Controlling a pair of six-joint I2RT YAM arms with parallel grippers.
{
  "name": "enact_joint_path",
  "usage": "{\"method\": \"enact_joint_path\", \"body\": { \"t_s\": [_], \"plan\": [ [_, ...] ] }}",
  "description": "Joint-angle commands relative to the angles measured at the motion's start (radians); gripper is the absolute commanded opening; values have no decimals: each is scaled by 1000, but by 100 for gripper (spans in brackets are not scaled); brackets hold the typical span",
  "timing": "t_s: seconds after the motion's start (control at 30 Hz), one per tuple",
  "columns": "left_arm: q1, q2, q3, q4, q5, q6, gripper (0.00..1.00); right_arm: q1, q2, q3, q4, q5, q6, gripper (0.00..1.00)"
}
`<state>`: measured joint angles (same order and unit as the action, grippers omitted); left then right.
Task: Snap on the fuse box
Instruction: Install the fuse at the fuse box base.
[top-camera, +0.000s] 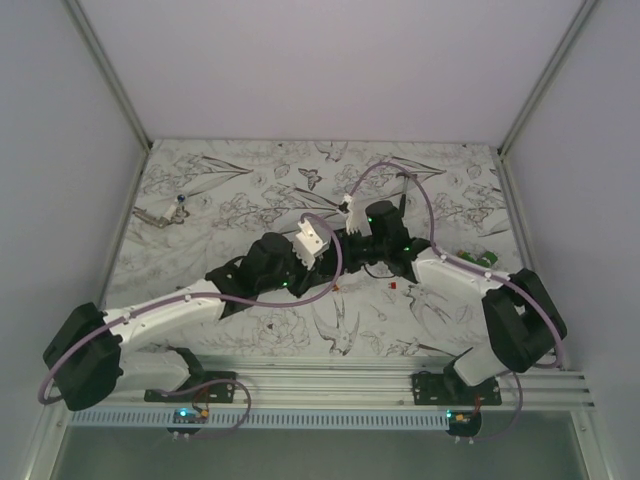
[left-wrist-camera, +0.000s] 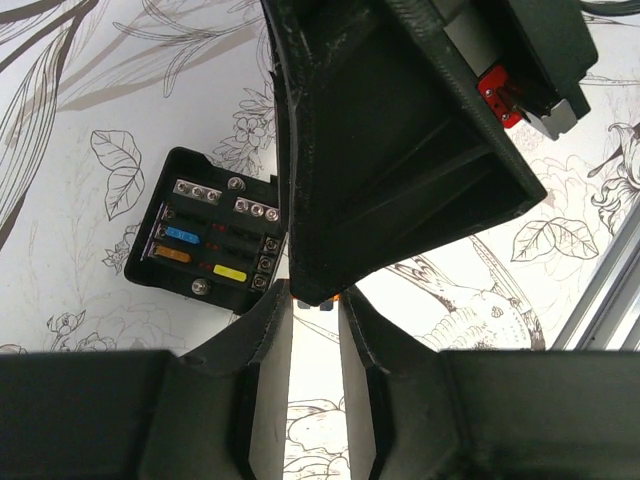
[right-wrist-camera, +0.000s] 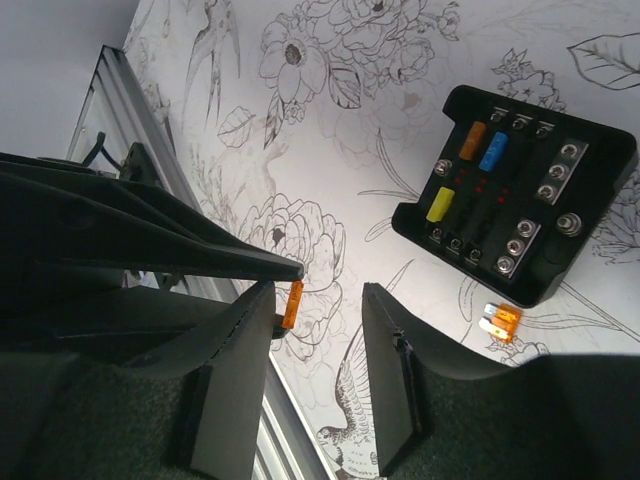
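Left fingers (left-wrist-camera: 265, 340) pinch a small orange fuse (right-wrist-camera: 293, 303) at their tips. Right fingers (right-wrist-camera: 395, 340) stand spread, one tip just beside that fuse. Beyond, the fuse box (right-wrist-camera: 515, 205) lies face up on the bench (right-wrist-camera: 330, 150), holding a blue fuse (right-wrist-camera: 493, 152), an amber fuse (right-wrist-camera: 472, 140) and a yellow fuse (right-wrist-camera: 440, 204). A loose orange fuse (right-wrist-camera: 503, 320) lies just beside its edge. Bare bench shows around the box's visible sides.

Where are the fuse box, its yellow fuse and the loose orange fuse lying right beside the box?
fuse box (right-wrist-camera: 515, 192): right wrist view, middle of its open face.
yellow fuse (right-wrist-camera: 440, 204): right wrist view, its top.
loose orange fuse (right-wrist-camera: 504, 320): right wrist view, its orange body.
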<state>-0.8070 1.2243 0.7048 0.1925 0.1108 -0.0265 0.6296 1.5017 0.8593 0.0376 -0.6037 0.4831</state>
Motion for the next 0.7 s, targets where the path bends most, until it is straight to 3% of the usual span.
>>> {"method": "enact_joint_path", "body": {
  "t_s": [0.0,0.33,0.53,0.67],
  "plan": [
    [-8,17,37,50,10,27,24,2,46,54,-24,-140,-14,46],
    [-14,71,62,117,23,30,23,9,126,77,-51,-188,-43,26],
    [-17,97,69,155,19,28,23,11,137,80,-58,-169,-59,2],
    [-17,107,62,159,-1,31,24,12,137,81,-75,-131,-79,0]
  ]
}}
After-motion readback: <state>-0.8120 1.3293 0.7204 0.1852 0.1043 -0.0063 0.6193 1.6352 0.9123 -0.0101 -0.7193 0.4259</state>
